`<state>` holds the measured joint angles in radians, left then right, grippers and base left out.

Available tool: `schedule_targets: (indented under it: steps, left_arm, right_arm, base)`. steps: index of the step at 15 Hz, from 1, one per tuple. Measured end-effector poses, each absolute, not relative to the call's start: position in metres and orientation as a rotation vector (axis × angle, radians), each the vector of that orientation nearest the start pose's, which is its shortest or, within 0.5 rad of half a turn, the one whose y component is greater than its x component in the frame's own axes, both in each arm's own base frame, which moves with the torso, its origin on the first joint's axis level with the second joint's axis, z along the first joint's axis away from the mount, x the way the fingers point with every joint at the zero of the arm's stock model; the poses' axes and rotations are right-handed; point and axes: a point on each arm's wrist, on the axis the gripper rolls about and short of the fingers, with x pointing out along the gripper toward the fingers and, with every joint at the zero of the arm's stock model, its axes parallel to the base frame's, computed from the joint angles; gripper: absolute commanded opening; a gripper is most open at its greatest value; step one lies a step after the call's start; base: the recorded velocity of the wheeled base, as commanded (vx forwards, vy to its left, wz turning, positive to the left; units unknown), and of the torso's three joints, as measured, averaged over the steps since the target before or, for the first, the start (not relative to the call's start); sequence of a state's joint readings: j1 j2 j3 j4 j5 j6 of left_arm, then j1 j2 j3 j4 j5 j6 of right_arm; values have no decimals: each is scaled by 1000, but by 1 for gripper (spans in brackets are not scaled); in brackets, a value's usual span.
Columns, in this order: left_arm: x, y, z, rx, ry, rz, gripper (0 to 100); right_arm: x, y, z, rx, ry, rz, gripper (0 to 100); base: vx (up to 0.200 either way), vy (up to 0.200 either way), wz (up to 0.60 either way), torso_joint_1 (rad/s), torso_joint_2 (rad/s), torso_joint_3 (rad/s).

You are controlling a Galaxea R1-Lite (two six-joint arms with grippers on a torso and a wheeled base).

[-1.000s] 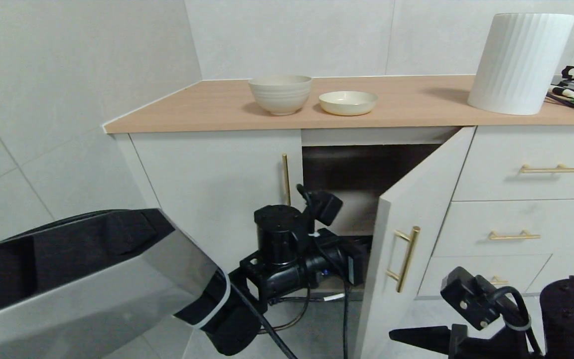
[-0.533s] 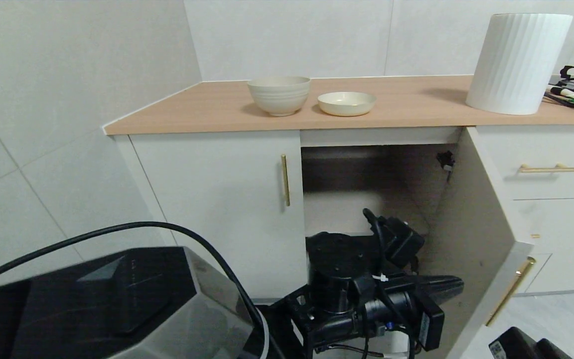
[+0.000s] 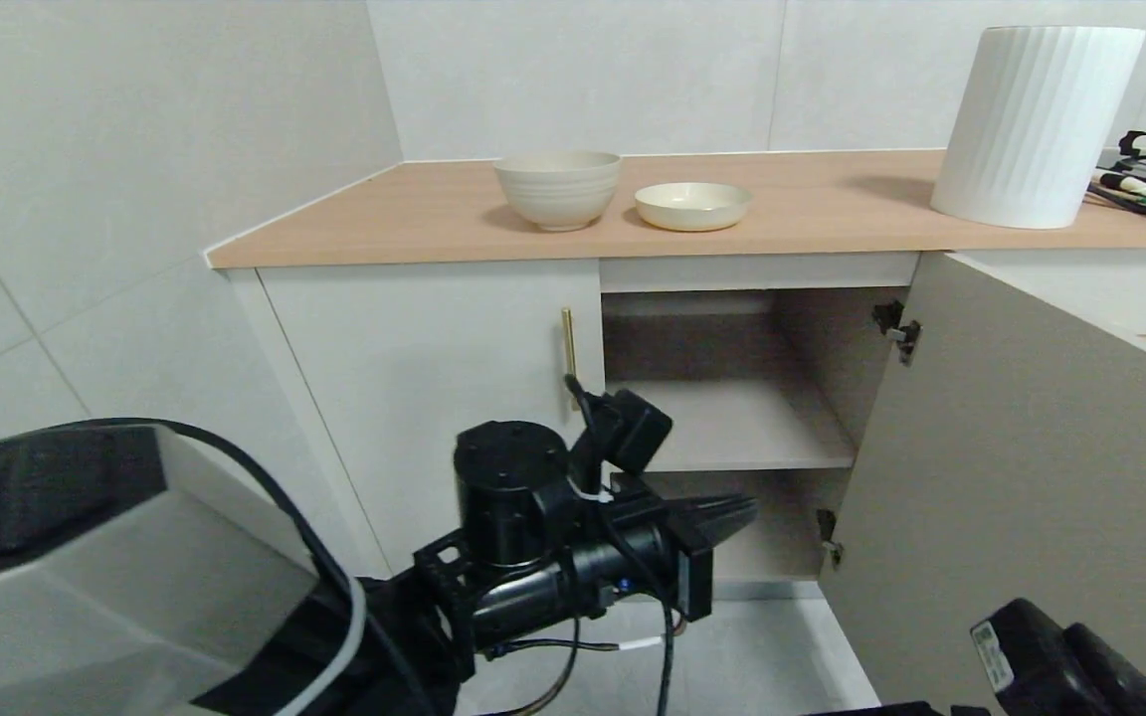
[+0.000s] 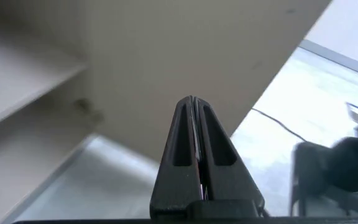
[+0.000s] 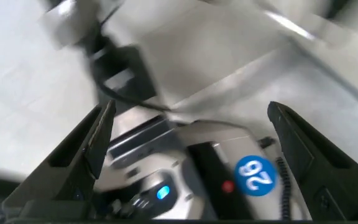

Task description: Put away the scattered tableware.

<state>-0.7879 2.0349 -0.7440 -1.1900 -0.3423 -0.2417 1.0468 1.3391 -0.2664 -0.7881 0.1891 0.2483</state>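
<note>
Bowl (image 3: 558, 187) and dish (image 3: 693, 205) on counter (image 3: 832, 204); left gripper (image 3: 747, 509) closed, level before cabinet (image 3: 732, 433)

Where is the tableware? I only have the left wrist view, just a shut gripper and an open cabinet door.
Observer: On the counter above: a bowl with a dish beside it, to its right.
Operator: Is the right gripper open?
Observer: Yes, the right gripper is open wide.
Operator: Anything else up there?
Observer: A tall white ribbed container stands further right on the counter.
</note>
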Motion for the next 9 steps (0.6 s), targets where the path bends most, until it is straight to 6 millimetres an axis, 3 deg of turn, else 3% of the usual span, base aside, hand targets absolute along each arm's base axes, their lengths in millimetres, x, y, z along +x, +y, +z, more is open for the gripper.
schedule_targets:
  steps: [3, 9]
  left_arm:
    - [238, -203, 127, -182, 259, -1000, 0]
    - [201, -100, 150, -171, 355, -734, 0]
  right_arm:
    - [112, 162, 149, 108, 414, 1045, 100]
    - [176, 182, 157, 111, 400, 767, 100]
  base:
    - [0, 0, 0, 0, 0, 0]
    - [0, 0, 0, 0, 0, 0]
